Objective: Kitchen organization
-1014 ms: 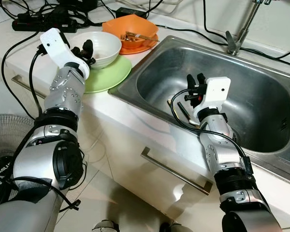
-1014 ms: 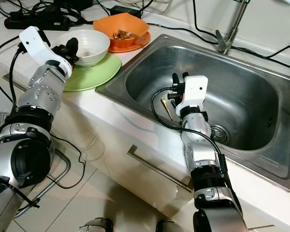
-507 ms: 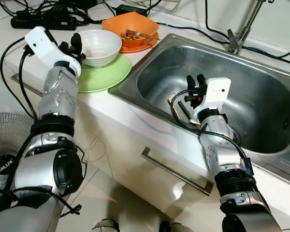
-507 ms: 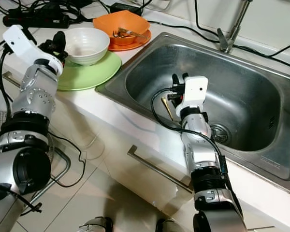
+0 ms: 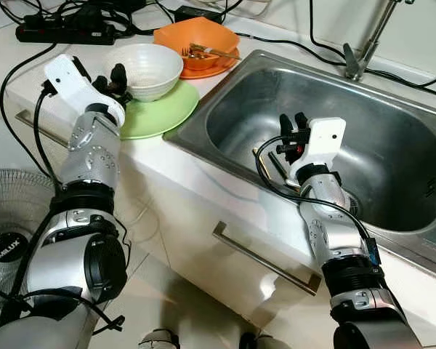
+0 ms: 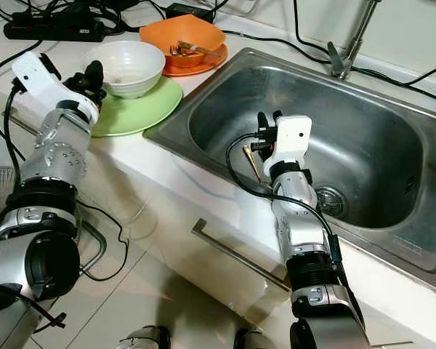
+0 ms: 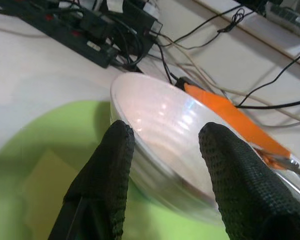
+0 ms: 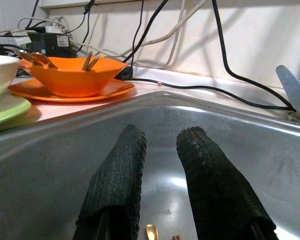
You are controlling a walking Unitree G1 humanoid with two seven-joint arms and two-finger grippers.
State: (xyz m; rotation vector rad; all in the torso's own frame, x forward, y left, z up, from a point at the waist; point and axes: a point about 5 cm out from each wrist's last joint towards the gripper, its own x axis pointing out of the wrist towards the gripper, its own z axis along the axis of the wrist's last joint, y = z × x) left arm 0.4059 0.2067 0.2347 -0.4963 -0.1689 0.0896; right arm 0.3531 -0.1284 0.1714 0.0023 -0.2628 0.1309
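Left gripper: the left gripper (image 5: 115,78) sits at the near side of the white bowl (image 5: 147,70), jaws apart, one finger on either side of a stretch of the rim as seen from the wrist. I cannot tell whether the pads touch the wall yet.
White bowl: upright on the green plate (image 5: 163,113), which lies on the white desk (image 5: 29,80) just left of the sink (image 5: 392,145).
Orange bowl: the orange bowl (image 5: 196,40) stands on an orange plate (image 5: 216,70) behind the white one, with a few pieces of cutlery (image 5: 203,52) resting inside it.
Right gripper: the right gripper (image 6: 264,129) hangs inside the sink basin, jaws slightly apart and holding nothing, with a gold utensil (image 6: 250,161) lying on the sink floor just below.
Background: a power strip (image 5: 65,30) and tangled cables run along the back of the desk; a tap (image 5: 363,51) rises behind the sink.
Step in hand: by my reading, lining up a grip on the white bowl's rim.
Next move: it likely calls for easing the jaws forward over the rim, closing firmly, and lifting straight so the plate beneath is not dragged.
Risk: the glazed wall looks slippery, so a shallow pinch may slide off.
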